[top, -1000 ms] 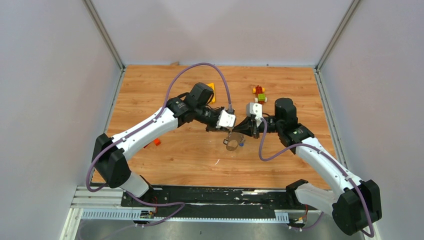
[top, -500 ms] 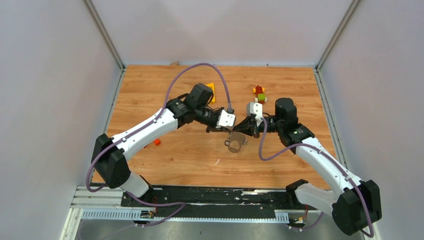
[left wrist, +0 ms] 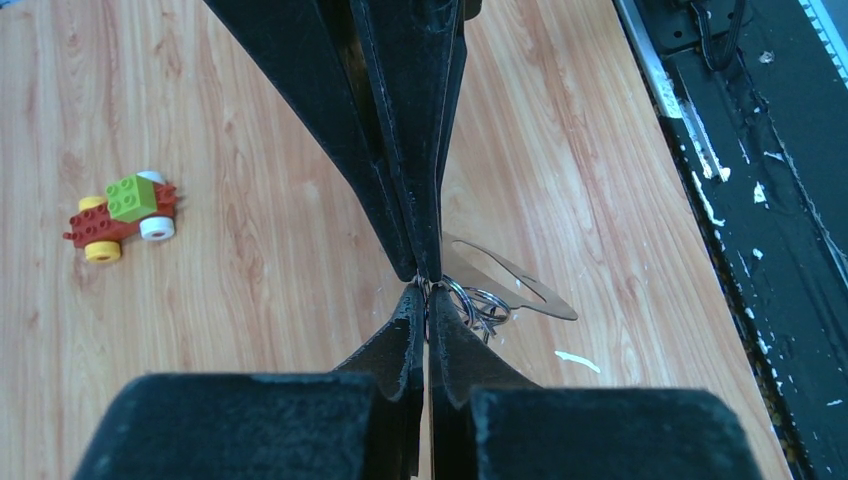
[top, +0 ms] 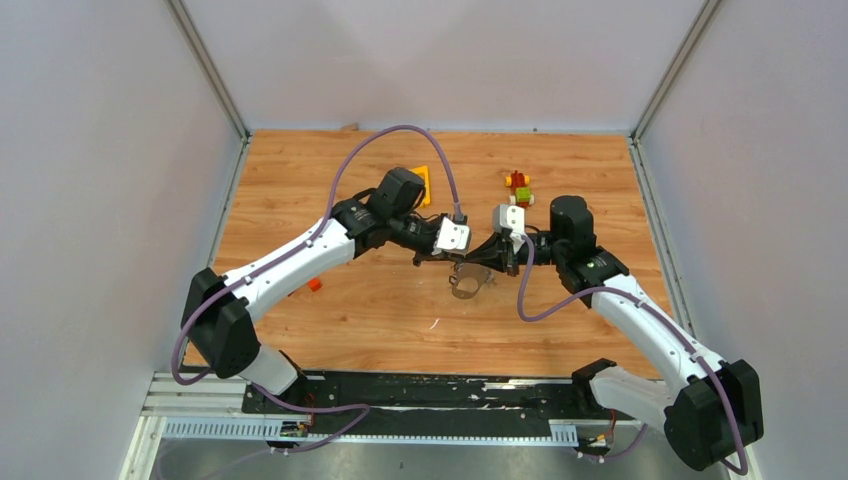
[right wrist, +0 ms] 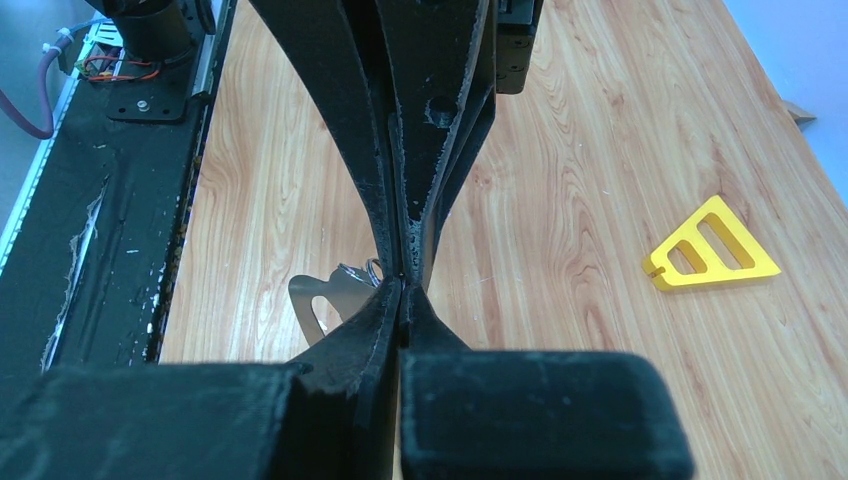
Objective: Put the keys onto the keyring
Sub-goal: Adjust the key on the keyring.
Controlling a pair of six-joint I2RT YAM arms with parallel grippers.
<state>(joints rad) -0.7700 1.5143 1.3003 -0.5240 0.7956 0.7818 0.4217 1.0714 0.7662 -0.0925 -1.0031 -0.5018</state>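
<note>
Over the middle of the table my two grippers meet tip to tip. The keyring [top: 468,283], a flat silver loop with a long slot, hangs just below them and also shows in the wrist views [left wrist: 505,283] [right wrist: 318,297]. Small wire rings [left wrist: 482,305] [right wrist: 358,271] bunch at its top. My right gripper [top: 468,261] [right wrist: 403,282] is shut on the top of the keyring. My left gripper [top: 450,261] [left wrist: 428,292] is shut on one thin wire ring at that spot. The keys themselves are hidden behind the fingers.
A yellow triangle frame [top: 423,183] [right wrist: 710,250] lies behind the left arm. The red-green-yellow toy block figure [top: 518,188] [left wrist: 120,208] sits at the back right. A small orange piece [top: 313,284] lies by the left arm. The black base rail [left wrist: 760,150] runs along the near edge.
My left gripper has closed from half open to shut at the ring bunch. The hanging keyring has swung slightly. The right arm has stayed put.
</note>
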